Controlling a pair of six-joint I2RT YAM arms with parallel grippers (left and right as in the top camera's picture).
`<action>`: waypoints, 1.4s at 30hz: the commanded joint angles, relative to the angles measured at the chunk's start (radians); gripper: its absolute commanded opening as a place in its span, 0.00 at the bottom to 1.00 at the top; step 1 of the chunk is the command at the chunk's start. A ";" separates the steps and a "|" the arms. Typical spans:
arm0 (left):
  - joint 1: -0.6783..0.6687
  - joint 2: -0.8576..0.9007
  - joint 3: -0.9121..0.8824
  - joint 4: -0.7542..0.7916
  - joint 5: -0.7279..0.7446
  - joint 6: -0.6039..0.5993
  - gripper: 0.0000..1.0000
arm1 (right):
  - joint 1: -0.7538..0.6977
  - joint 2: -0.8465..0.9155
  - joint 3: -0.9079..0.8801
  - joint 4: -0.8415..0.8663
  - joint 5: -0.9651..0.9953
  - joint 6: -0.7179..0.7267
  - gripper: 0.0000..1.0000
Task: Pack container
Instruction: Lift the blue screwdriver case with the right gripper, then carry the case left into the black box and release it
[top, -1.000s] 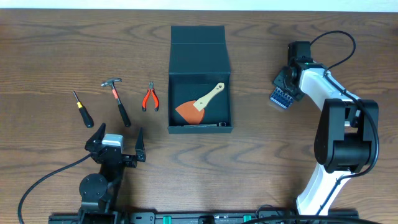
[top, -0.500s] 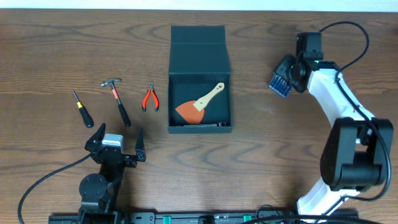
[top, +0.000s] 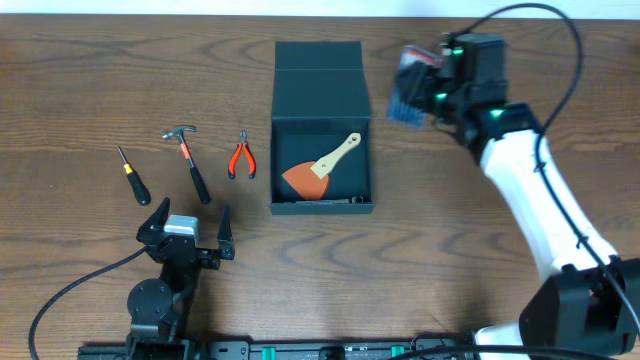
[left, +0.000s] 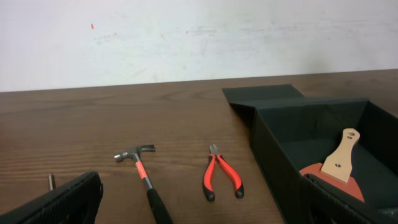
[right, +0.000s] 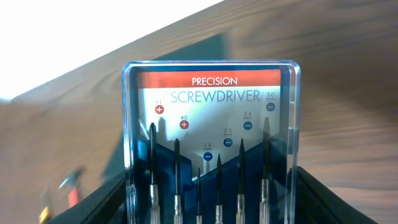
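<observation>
The container (top: 322, 100) is a dark box standing open mid-table, its lid flap folded back. An orange scraper with a wooden handle (top: 325, 168) lies inside it. My right gripper (top: 425, 88) hovers just right of the box's back corner, shut on a clear case of precision screwdrivers (top: 405, 85). That case (right: 211, 124) fills the right wrist view, clamped at its lower sides between the fingers of the right gripper (right: 211, 208). My left gripper (top: 192, 216) rests open near the front edge, empty; from its wrist view the container's wall (left: 273, 143) is at right.
Left of the box lie red-handled pliers (top: 240, 157), a hammer (top: 188, 160) and a black screwdriver (top: 131, 175). The pliers (left: 221, 180) and hammer (left: 146, 183) lie just ahead of the left gripper (left: 199, 211). A pale wall runs along the table's far edge.
My right arm has swung left and toward the back of the table, carrying the screwdriver case from well right of the box to near its back right corner. The left arm is still.
</observation>
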 joint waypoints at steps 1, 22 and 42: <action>-0.001 -0.006 -0.021 -0.027 0.022 0.010 0.98 | 0.117 -0.019 0.001 0.002 -0.034 -0.023 0.32; -0.001 -0.006 -0.021 -0.027 0.022 0.010 0.98 | 0.448 0.190 0.001 -0.040 0.232 0.106 0.31; -0.001 -0.006 -0.021 -0.027 0.021 0.010 0.99 | 0.518 0.312 0.001 0.024 0.217 0.202 0.55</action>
